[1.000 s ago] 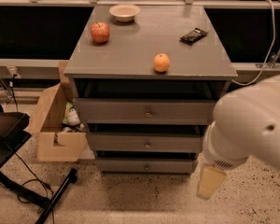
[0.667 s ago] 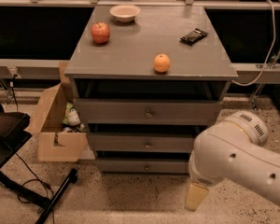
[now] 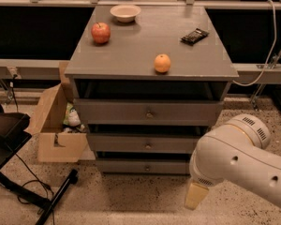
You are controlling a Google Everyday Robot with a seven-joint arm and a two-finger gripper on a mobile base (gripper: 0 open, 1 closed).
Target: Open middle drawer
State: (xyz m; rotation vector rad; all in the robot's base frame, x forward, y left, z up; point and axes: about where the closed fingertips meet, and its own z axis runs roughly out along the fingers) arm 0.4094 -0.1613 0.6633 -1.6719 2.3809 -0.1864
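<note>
My gripper (image 3: 195, 196) hangs low in front of a grey three-drawer cabinet (image 3: 131, 55), clear of the middle drawer (image 3: 117, 143).

I am at the end of my white arm (image 3: 239, 158), below the cabinet top's front right corner, down past the lowest drawer (image 3: 131, 166) and touching nothing; whether my grip is wide or narrow does not show from here. The middle drawer sits between the top drawer (image 3: 112, 111) and the lowest one and looks pushed in, its small round knob (image 3: 148, 146) at the centre of its front. On the cabinet top, a red apple (image 3: 100, 32) lies near the back left corner, a pale bowl (image 3: 125, 12) at the back edge, a dark snack bar (image 3: 195, 36) toward the right edge, and an orange (image 3: 162, 63) close to the front edge. An open cardboard box (image 3: 56, 139) stands on the floor by the left side.
</note>
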